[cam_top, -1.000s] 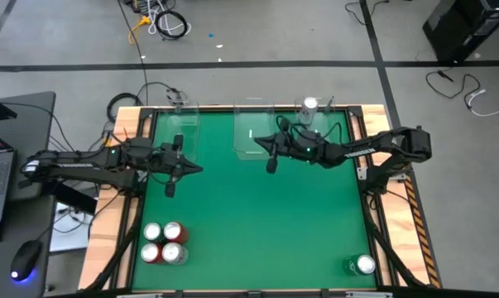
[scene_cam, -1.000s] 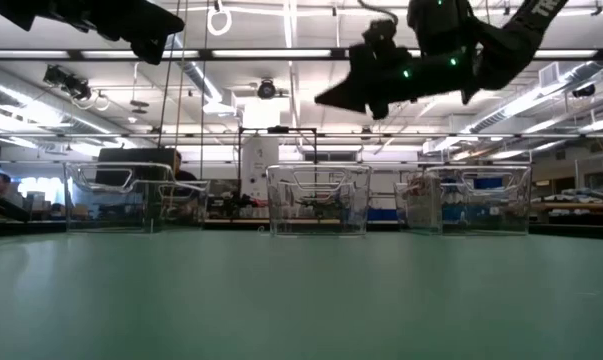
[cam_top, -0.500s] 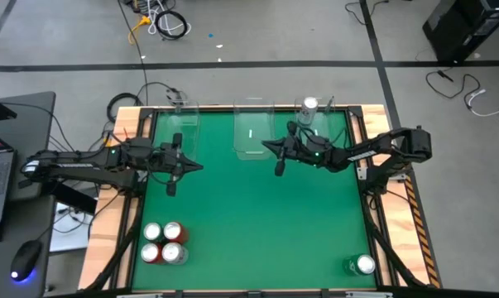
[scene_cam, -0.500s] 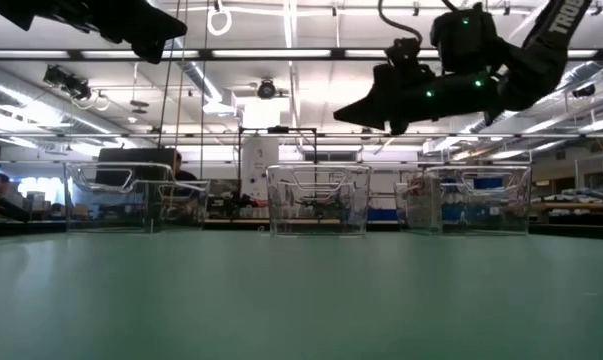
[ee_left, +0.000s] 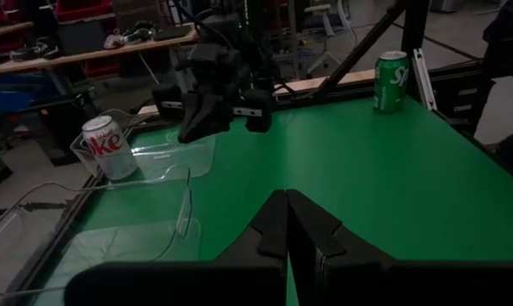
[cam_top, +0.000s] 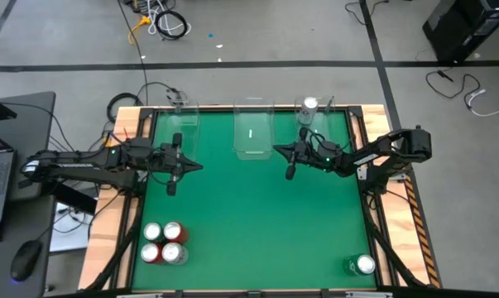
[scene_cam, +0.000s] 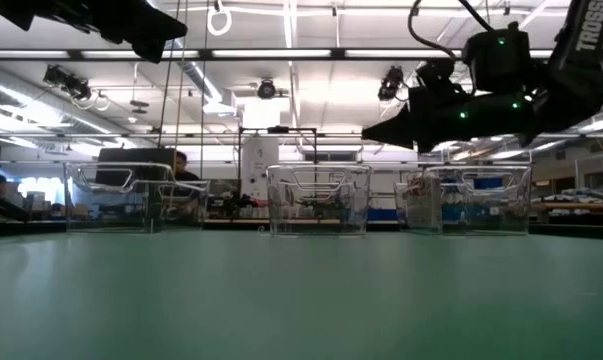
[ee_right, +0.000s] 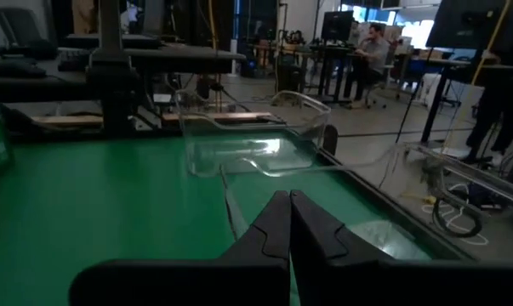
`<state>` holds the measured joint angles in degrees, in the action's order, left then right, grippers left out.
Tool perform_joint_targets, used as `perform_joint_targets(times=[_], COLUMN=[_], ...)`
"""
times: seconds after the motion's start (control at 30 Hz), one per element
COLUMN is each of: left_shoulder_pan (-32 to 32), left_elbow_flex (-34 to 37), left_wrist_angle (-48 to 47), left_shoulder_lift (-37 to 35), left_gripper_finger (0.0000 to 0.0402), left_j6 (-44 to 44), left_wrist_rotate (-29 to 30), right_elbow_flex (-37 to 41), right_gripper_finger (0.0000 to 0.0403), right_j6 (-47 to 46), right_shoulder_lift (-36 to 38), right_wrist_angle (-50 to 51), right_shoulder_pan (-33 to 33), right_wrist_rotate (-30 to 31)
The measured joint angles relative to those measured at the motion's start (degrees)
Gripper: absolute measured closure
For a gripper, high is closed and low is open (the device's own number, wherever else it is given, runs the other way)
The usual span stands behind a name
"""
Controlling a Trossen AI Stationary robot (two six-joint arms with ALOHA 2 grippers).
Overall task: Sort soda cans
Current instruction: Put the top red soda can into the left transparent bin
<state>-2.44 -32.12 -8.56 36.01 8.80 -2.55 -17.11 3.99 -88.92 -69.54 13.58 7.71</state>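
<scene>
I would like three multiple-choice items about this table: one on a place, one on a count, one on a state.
1. Where is the silver-white can?
A. middle bin
B. bare mat
C. right-side bin

2. How many cans are in the near-left cluster?
A. two
B. four
C. six

3. The right gripper is:
A. shut, empty
B. shut on a can
C. open wide

C: the silver-white can stands inside the right-side bin.
B: four cans show their tops there.
A: the right gripper has its fingers together, holding nothing.

The high view looked straight down on the whole table [cam_top: 249, 215]; the low view looked level across it (both shared the clear bins [scene_cam: 318, 200]). Wrist views faced forward, close over the tabletop.
</scene>
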Motion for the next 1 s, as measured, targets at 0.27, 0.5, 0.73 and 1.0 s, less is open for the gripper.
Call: perform_joint_targets(times=[0.27, 0.5, 0.73, 1.0], left_shoulder_pan=[0.0, 0.0, 0.0, 0.0], left_elbow_flex=[0.0, 0.0, 0.0, 0.0], left_wrist_angle=[0.0, 0.0, -0.1, 0.3], left_shoulder_lift=[0.0, 1.1, 4.5, 9.0], left_gripper_finger=[0.0396, 0.0396, 0.0396, 0.0381], left_j6=[0.0, 0.0, -0.3, -1.3], left_wrist_rotate=[0.1, 1.1, 1.2, 2.5], right_elbow_flex=[3.0, 6.1, 5.6, 3.4], right_gripper_finger=[0.0389, 0.039, 0.0386, 0.038], right_j6=[-1.1, -0.9, -1.5, -3.1], right_shoulder_lift=[-3.2, -8.7, -8.7, -8.7], right_wrist_angle=[-4.6, -19.6, -19.9, -17.8], right_shoulder_pan=[0.0, 1.4, 3.8, 3.9], right_wrist_rotate=[0.1, 0.2, -1.6, -1.8])
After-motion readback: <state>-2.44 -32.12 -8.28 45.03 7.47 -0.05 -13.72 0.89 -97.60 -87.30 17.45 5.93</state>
